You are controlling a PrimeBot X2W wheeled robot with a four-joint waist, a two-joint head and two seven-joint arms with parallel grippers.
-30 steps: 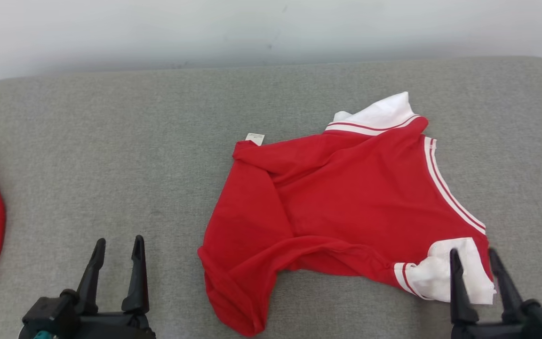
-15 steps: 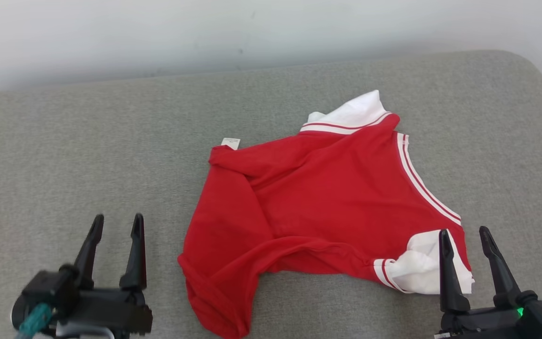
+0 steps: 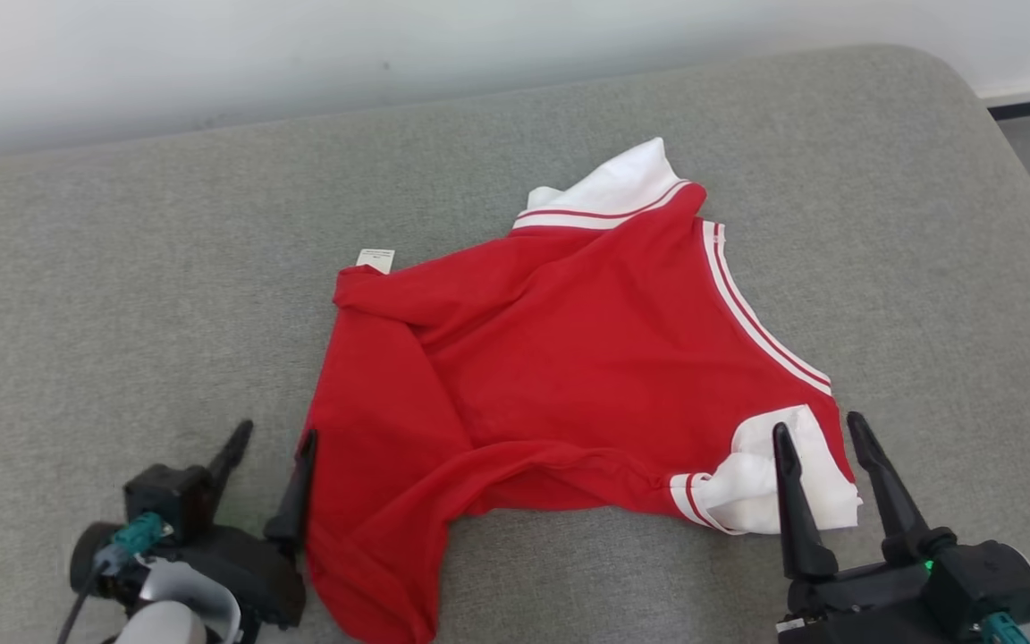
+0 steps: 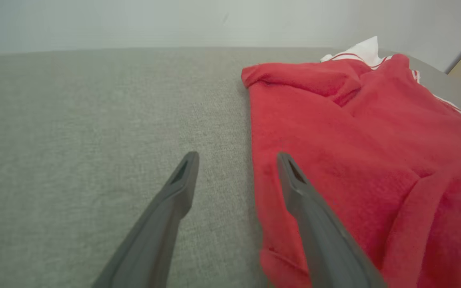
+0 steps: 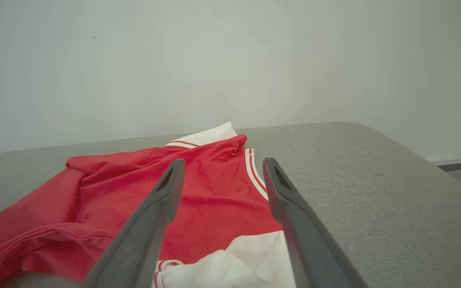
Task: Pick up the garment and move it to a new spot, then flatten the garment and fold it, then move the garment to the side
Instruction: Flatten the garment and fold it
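Left gripper (image 3: 275, 434) sits at the near edge of the grey padded surface (image 3: 122, 268), its two dark fingers spread wide and holding nothing. In the left wrist view, one finger of this gripper (image 4: 236, 158) lies over bare grey fabric and the other over the near left edge of the red garment (image 4: 354, 152); whether that finger presses the cloth cannot be told. Right gripper (image 3: 817, 425), also at the near edge, stands just as wide and empty, its fingertips over the white sleeve panel (image 3: 765, 474) at the garment's near right corner. The right wrist view shows that gripper (image 5: 223, 163) above the red cloth (image 5: 214, 192).

Beyond both, the garment (image 3: 569, 358) lies rumpled and partly folded over itself around the middle of the surface. White stripes run along its right side. A small white label (image 3: 375, 259) pokes out at its far left corner, and a white striped panel (image 3: 613, 188) sticks up at its far end. Past the far edge rises a pale wall (image 3: 300, 54).
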